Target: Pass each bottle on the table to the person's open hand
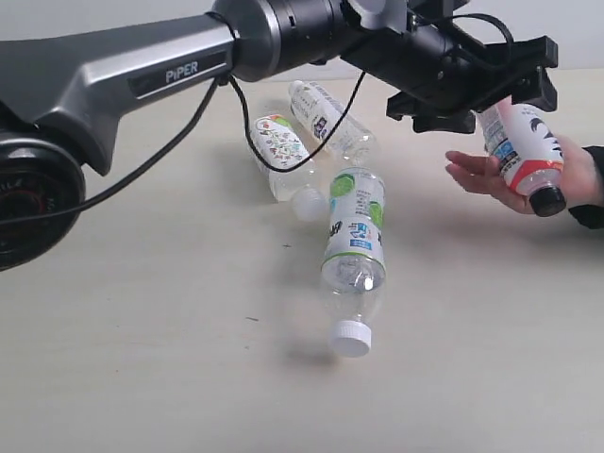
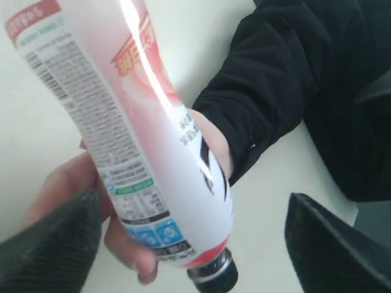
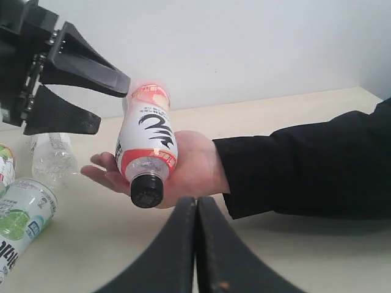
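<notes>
My left gripper (image 1: 493, 92) stands apart around the pink bottle (image 1: 521, 153), which rests in the open hand (image 1: 475, 172). I'd back off straight, not nudging it.

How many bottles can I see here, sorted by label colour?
Pink-label bottle: 1
Green-and-white-label bottle: 1
White doodle-label bottle: 1
White text-label bottle: 1
Total: 4

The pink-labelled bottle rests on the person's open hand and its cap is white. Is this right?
Not quite: the cap of the pink-labelled bottle is black, as the right wrist view shows. It does rest on the open hand.
</notes>
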Available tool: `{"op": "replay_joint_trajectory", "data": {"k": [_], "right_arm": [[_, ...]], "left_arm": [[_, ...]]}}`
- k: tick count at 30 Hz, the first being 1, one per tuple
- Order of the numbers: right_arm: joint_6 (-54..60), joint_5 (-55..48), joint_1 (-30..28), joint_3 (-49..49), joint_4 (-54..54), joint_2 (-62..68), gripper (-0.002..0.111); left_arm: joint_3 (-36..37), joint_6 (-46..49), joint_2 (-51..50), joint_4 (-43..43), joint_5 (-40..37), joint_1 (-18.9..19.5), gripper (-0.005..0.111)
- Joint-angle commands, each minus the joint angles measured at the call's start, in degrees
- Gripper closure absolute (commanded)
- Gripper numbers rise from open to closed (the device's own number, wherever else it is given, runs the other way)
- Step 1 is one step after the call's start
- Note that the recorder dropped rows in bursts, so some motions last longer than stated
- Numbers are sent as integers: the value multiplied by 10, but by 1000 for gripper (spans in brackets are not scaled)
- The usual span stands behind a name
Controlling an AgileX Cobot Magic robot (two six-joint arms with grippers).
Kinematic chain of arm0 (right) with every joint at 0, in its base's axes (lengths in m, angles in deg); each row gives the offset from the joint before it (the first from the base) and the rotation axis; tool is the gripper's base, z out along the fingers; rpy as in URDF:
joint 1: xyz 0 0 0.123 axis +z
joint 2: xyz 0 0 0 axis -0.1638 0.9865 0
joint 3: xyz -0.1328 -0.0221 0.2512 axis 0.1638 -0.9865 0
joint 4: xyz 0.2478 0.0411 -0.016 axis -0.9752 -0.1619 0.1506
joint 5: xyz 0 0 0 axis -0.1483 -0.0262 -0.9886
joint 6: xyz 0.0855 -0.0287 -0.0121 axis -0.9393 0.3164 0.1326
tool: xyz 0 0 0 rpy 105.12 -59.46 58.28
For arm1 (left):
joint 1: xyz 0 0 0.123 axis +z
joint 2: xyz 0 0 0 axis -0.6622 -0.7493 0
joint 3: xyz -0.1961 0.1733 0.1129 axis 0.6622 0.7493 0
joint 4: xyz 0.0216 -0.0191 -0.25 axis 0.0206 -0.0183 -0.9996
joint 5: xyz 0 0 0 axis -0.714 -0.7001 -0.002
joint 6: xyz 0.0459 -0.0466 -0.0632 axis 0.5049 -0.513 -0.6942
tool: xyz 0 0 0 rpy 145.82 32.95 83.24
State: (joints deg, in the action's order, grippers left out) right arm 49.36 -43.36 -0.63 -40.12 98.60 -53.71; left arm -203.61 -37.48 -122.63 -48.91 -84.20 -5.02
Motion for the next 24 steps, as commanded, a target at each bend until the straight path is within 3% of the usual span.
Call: {"op": "replay_joint_trajectory", "data": {"k": [1,6,11,17,24], "right_arm": [[0,5,2,-3,2,-3,108],[0,5,2,-3,2,-3,108],[0,5,2,-3,2,-3,108],[0,5,2,-3,2,-3,108],[0,5,2,-3,2,-3,108]], "left_arm": [[-3,37,29,10,-75,23,46],[-3,95,49,11,-144,41,71],[12,171,69,11,-160,48,104],[77,264,104,-16,-162,53,107],[246,423,199,-90,-74,58,107]]}}
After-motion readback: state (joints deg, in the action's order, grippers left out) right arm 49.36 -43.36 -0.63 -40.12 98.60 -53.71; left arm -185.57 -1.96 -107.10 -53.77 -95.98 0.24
